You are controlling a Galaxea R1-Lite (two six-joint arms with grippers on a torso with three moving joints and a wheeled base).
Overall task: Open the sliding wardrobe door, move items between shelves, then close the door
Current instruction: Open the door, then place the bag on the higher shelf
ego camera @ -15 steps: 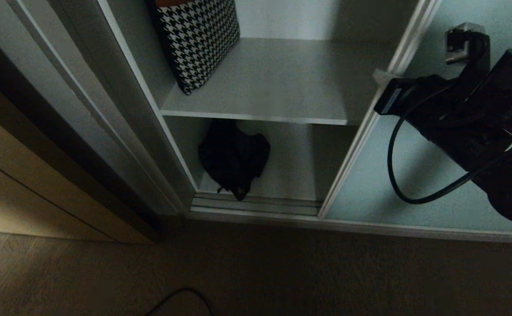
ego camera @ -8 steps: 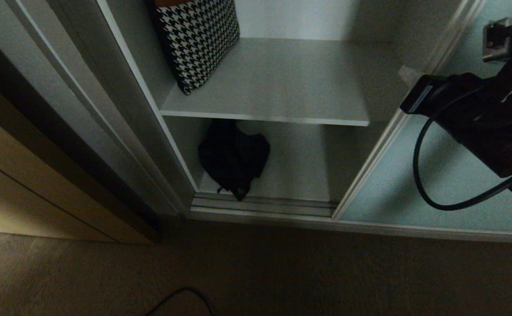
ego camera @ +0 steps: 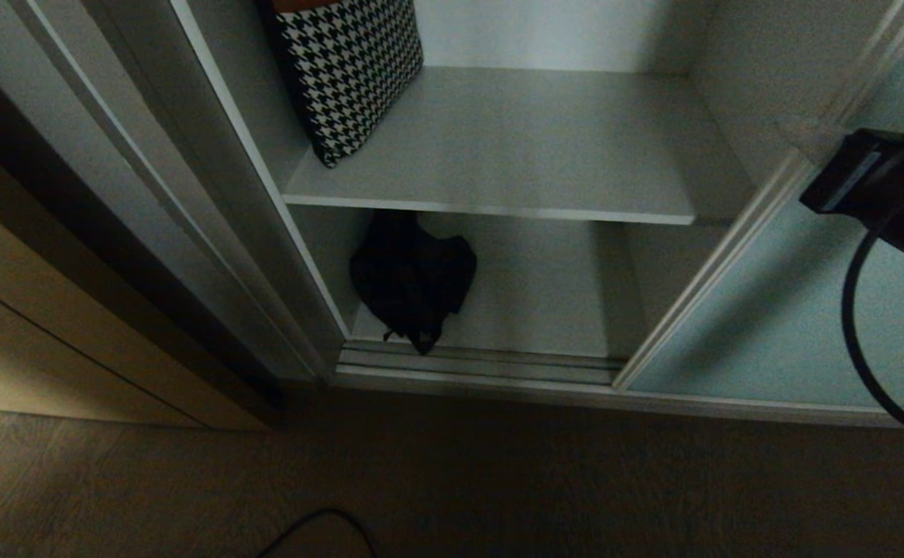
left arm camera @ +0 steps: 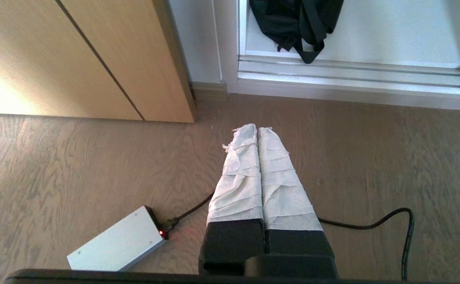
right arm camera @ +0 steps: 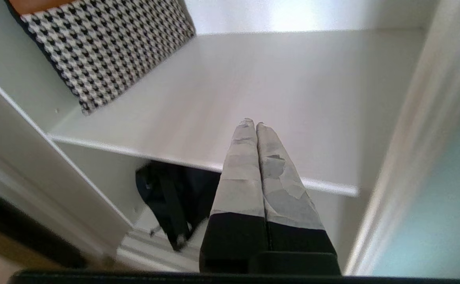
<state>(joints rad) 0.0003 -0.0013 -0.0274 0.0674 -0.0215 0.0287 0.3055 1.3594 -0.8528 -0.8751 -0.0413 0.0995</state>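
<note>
Setting: wood-grain floor [ego camera: 452, 480] before a built-in wardrobe; beige wooden cabinet front [ego camera: 49, 333] at the 9 o'clock side of the head view.

Sliding wardrobe door [ego camera: 792, 325]: frosted teal-blue glass, silver frame, standing toward 3 o'clock, leaving the bay open across most of its width.

Upper shelf [ego camera: 513, 147]: white-grey board. Holds one houndstooth-patterned cushion or bag [ego camera: 351, 70] leaning in its 10 o'clock corner; remainder bare.

Lower shelf [ego camera: 537, 294]: holds the black fabric bundle [ego camera: 413, 283], slumped against the side wall at the 9 o'clock end, one strap loop trailing toward the door track [ego camera: 482, 363].

Right gripper [right arm camera: 252, 123]: paper-wrapped fingers pressed together, holding nothing. Sits high at 3 o'clock of the head view, by the door's frame.

Left gripper [left arm camera: 256, 127]: fingers pressed together, empty, parked low over the floor; a grey power adapter [left arm camera: 115, 246] and cable [left arm camera: 387, 221] lie beneath.

Governing relation: from the right gripper the bundle lies down and toward 8 o'clock, under the upper shelf's front edge. The bundle's long axis seems to run front to back, straps foremost. The left gripper appears nearer in height; the right is the arm raised at the wardrobe. Judgement: fingers must part before any pick.
</note>
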